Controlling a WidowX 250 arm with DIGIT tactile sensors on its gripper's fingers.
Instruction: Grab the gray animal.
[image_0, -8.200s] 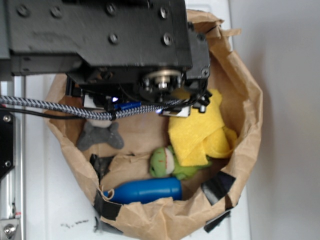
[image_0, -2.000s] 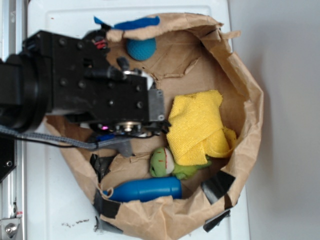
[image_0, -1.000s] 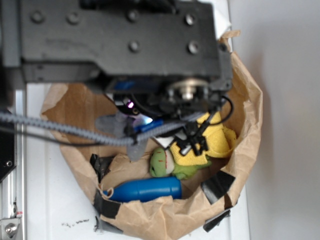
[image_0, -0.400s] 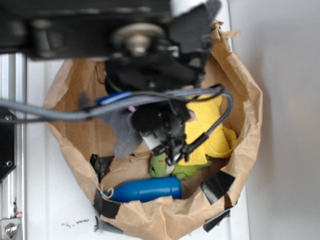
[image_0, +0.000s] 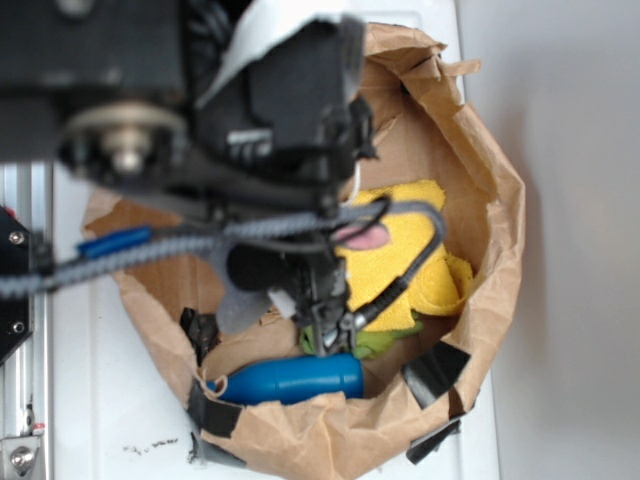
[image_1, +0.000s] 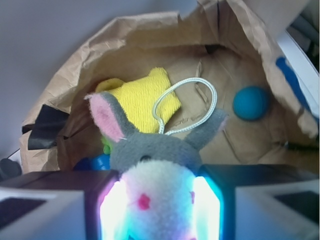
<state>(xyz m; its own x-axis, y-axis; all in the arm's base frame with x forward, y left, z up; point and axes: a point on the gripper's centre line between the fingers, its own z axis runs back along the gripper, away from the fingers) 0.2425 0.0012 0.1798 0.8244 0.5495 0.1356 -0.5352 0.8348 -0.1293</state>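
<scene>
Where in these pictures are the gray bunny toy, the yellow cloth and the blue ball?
gray bunny toy (image_1: 150, 150): wrist view, on its gray forehead.
yellow cloth (image_1: 142, 102): wrist view, on the middle of the fabric behind the ear.
blue ball (image_1: 251, 103): wrist view, on its center.

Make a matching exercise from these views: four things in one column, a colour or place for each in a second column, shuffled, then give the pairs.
Things
1. gray animal
2. cloth
3. ball
4. bottle

Descriptions
A. yellow, lying in the paper bag
B. blue and round, on the bag's floor
C. clamped between the gripper pads, ears and string loop sticking out
D. blue, lying on its side by the taped rim

Pairs: 1-C, 2-A, 3-B, 4-D
</scene>
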